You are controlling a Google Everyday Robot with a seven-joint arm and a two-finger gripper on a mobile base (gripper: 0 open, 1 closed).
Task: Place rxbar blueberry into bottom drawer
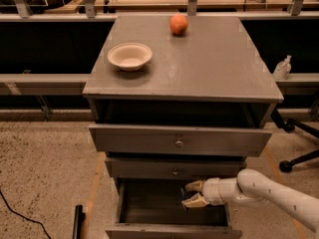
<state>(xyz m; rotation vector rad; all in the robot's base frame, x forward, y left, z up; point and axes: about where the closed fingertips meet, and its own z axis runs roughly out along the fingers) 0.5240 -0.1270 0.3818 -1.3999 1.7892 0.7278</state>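
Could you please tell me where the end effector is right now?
The end effector hangs low and right in the camera view, over the right side of the open bottom drawer, just beneath the middle drawer.

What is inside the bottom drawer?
The pincer is inside the bottom drawer, with a dark-blue sliver, probably the rxbar blueberry, at its tip. The drawer's front hides the floor nearest the camera.

Cabinet (214, 68): plain grey top and drawer fronts. Bottom drawer (149, 203): dark interior. Bowl (129, 56): cream-white. Round fruit (179, 24): orange-red. Gripper (188, 193), inside the open bottom drawer at its right: tan, on a white arm (269, 193). Floor (45, 173): speckled beige.
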